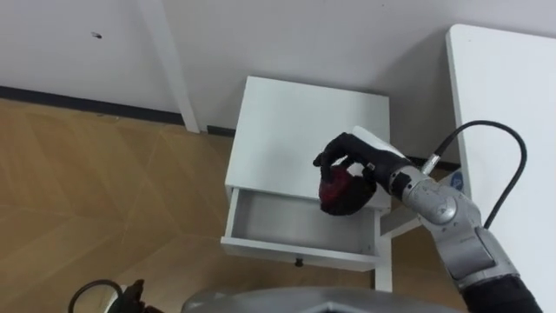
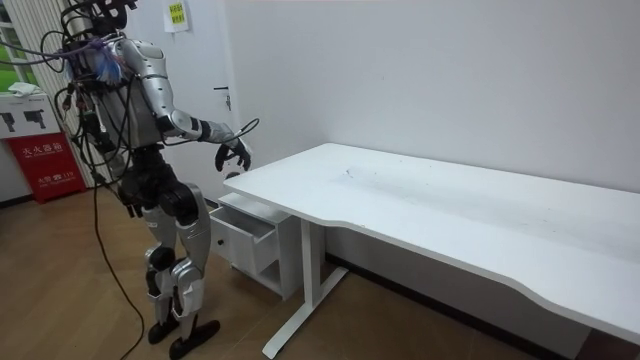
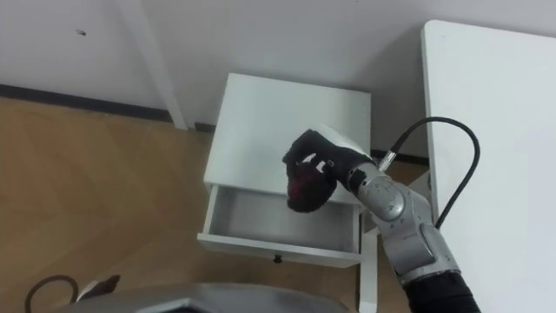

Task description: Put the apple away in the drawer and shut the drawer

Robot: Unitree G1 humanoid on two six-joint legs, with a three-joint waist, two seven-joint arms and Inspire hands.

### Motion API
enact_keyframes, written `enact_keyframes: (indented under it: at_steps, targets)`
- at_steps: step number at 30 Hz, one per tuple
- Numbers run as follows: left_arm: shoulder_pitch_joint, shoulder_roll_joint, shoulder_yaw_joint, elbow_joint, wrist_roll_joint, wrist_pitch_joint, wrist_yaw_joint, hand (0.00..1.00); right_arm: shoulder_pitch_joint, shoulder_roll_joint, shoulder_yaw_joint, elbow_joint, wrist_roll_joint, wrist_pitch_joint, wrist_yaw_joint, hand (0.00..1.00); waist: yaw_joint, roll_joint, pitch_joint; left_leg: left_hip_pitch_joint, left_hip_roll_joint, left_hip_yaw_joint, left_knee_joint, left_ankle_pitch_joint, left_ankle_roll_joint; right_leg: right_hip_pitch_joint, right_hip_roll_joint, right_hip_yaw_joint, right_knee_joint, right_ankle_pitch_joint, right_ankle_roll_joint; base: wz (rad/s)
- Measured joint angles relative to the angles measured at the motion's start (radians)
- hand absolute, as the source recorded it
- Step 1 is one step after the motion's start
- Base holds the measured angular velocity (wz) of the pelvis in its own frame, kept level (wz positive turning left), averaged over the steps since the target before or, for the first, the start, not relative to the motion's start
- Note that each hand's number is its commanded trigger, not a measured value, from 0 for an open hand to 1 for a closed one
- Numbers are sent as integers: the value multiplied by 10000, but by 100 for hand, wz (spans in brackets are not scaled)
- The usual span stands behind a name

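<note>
The placing step is judged to be in hand. The apple (image 1: 334,193) is held in the clenched fingers of the right hand (image 1: 352,159), which hangs over the open drawer (image 1: 287,223) near its three o'clock end. The apple is above the drawer's floor, not on it. A dark shape at seven o'clock in the left eye view is taken to be the left hand (image 1: 130,297); it is open.

For the next move, the apple would need to be lowered past the drawer's walls and the grasp released only once it is inside. The hand would then have to be lifted out before the drawer front (image 1: 300,253), at six o'clock, is pushed toward twelve o'clock until it meets the cabinet (image 1: 304,117).

As to edges, the drawer's side wall at three o'clock lies just beside the hand, so a small shift toward nine o'clock is thought safer for the drop. The cabinet's front edge stands close behind the knuckles at twelve o'clock. The white table (image 1: 508,87) crowds the three o'clock side, its edge running near the forearm. Open room is found over the wooden floor (image 1: 104,183) from six to nine o'clock.
</note>
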Motion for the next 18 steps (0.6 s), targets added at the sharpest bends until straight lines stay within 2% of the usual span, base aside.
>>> enact_keyframes:
  at_steps: [18]
  targets:
    - [-4,0,5,-5,-41,-19,-3,0,252,54,-92,57,13,-22,-59,0,-32,13,8,7,0,-10,57,0,1,32,-14,1,20,0,1,0]
